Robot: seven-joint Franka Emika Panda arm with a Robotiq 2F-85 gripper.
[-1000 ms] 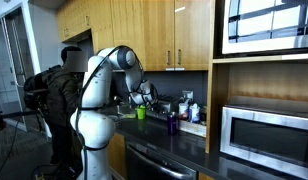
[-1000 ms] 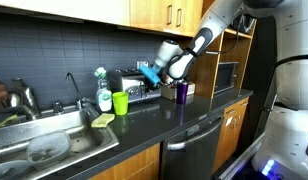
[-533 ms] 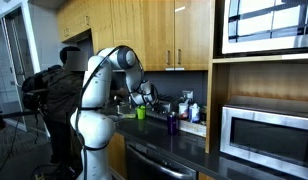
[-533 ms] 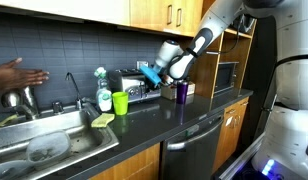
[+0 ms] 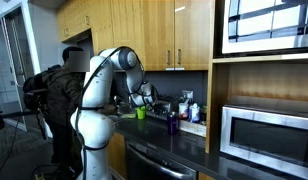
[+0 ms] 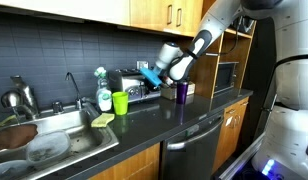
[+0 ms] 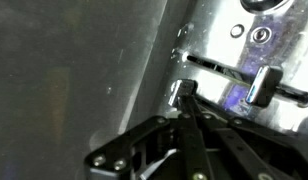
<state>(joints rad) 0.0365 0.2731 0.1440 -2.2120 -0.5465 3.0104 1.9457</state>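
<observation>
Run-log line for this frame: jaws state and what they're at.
jaws: shut | position: tips at toaster face, by lever slot | held: nothing visible | nearby: green cup, purple cup

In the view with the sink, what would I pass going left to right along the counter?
main faucet → small faucet → green cup → gripper → purple cup → microwave
</observation>
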